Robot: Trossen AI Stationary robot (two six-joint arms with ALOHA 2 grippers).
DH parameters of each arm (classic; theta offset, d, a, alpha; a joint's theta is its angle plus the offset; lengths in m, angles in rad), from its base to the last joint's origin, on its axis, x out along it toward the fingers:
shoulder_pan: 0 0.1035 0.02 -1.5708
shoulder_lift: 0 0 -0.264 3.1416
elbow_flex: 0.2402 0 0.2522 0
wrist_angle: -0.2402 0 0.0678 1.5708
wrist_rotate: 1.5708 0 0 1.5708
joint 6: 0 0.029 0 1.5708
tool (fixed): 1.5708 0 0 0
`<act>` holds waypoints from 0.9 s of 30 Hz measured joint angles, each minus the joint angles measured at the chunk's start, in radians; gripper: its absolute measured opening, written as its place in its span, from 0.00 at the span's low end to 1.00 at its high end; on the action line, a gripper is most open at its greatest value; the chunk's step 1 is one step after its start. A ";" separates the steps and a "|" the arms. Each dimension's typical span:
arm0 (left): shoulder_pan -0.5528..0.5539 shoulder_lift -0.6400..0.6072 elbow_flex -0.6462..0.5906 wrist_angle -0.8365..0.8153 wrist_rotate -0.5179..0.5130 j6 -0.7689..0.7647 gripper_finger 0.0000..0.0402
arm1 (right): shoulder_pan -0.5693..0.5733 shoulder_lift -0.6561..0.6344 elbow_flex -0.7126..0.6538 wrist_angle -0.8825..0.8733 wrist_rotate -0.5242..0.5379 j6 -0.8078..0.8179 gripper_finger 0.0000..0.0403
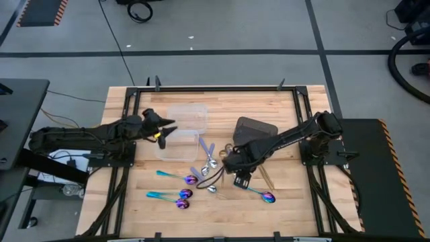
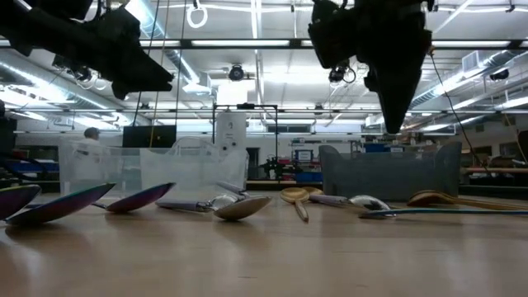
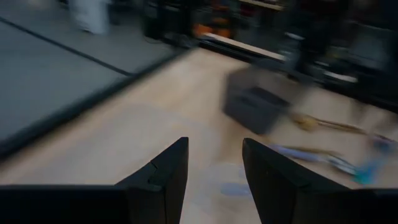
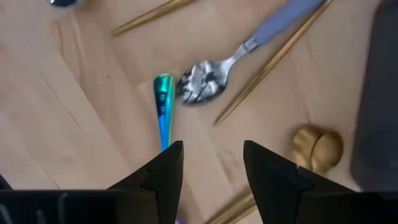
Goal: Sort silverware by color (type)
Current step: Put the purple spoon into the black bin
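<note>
My left gripper (image 1: 172,128) (image 3: 214,167) is open and empty, raised over two clear plastic containers (image 1: 183,129). My right gripper (image 1: 240,177) (image 4: 211,167) is open too. It hangs well above the table (image 2: 394,115), over the teal handle (image 4: 163,107) of an iridescent spoon (image 1: 259,195). A silver spoon with a pale handle (image 4: 202,84) and a gold spoon bowl (image 4: 317,146) lie flat close by. More iridescent spoons (image 1: 173,177) (image 1: 169,197), silver spoons (image 1: 209,158) and gold spoons (image 1: 266,177) are scattered flat on the wood.
A dark grey bin (image 1: 255,128) (image 3: 255,106) stands on the table beside the right arm, toward the far side. The clear containers sit left of it (image 2: 153,169). Black frame rails edge the wooden table (image 1: 215,87). Bare wood shows along the near edge (image 1: 222,218).
</note>
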 joint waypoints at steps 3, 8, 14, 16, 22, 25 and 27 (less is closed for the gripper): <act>-0.035 0.002 0.000 -0.020 0.073 -0.005 0.40 | 0.038 -0.001 -0.004 -0.001 0.038 0.031 0.44; -0.106 -0.002 -0.001 -0.039 0.072 -0.019 0.40 | 0.076 -0.001 -0.023 0.001 0.054 0.072 0.44; -0.209 0.000 -0.001 -0.062 0.033 -0.088 0.40 | 0.104 -0.001 -0.043 0.022 0.029 0.117 0.44; -0.241 -0.001 -0.001 -0.071 0.000 -0.112 0.40 | 0.108 -0.001 -0.060 0.025 0.007 0.128 0.44; -0.309 0.000 -0.001 -0.075 -0.027 -0.141 0.40 | 0.107 -0.001 -0.122 0.066 -0.063 0.154 0.44; -0.326 -0.001 -0.001 -0.075 -0.029 -0.144 0.40 | 0.108 -0.001 -0.143 0.074 -0.079 0.163 0.44; -0.329 -0.001 -0.001 -0.075 -0.029 -0.144 0.40 | 0.108 -0.001 -0.164 0.100 -0.080 0.178 0.43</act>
